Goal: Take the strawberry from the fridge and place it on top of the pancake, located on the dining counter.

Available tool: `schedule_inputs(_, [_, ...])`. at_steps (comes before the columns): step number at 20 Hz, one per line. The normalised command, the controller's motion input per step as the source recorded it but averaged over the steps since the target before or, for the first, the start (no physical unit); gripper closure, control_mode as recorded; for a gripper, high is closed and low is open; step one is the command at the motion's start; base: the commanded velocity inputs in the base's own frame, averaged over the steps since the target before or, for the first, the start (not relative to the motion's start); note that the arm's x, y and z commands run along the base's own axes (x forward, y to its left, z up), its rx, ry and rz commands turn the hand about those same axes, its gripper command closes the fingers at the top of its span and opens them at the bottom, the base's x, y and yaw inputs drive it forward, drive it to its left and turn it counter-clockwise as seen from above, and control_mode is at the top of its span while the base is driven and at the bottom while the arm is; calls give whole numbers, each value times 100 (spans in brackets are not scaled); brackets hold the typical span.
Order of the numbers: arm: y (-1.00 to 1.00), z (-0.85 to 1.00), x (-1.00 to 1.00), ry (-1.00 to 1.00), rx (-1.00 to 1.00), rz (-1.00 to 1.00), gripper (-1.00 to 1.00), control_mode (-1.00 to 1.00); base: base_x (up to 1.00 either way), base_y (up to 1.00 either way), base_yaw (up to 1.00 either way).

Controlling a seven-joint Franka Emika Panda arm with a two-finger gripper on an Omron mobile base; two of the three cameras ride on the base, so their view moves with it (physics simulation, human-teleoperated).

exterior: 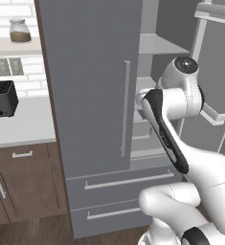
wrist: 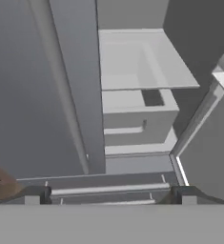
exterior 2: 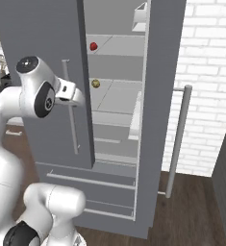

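Note:
The grey fridge (exterior: 90,95) has its left door closed and its right door (exterior 2: 162,96) swung wide open. The strawberry (exterior 2: 93,46), tiny and red, lies on an upper shelf near the left door's edge. A small yellowish-brown round item (exterior 2: 95,83) sits one shelf below it. My arm is outside the fridge at mid height, its hand (exterior: 141,97) at the left door's edge. In the hand view my gripper (wrist: 111,196) is open with nothing between its fingertips (wrist: 37,194), looking down at pale shelves (wrist: 142,71) and the lower drawers. The pancake and the dining counter are out of view.
A black toaster (exterior: 2,98) stands on the pale worktop (exterior: 23,124) left of the fridge, above brown cabinets. A jar (exterior: 19,30) sits on a wall shelf. The open door carries a long bar handle (exterior 2: 178,139) and door bins (exterior: 213,114). A white brick wall rises beyond it.

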Motion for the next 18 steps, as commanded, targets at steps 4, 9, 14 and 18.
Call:
schedule_inputs(4, [47,13,56,0,-13,14,-100,-100,0,0,0])
schedule_inputs(9, [36,0,60,-4,-4,-3,-100,-100,0,0,0])
schedule_inputs(14, [17,0,58,-3,0,-9,-100,-100,0,0,0])
schedule_inputs(18, [17,0,46,0,0,-9,-100,-100,0,0,0])
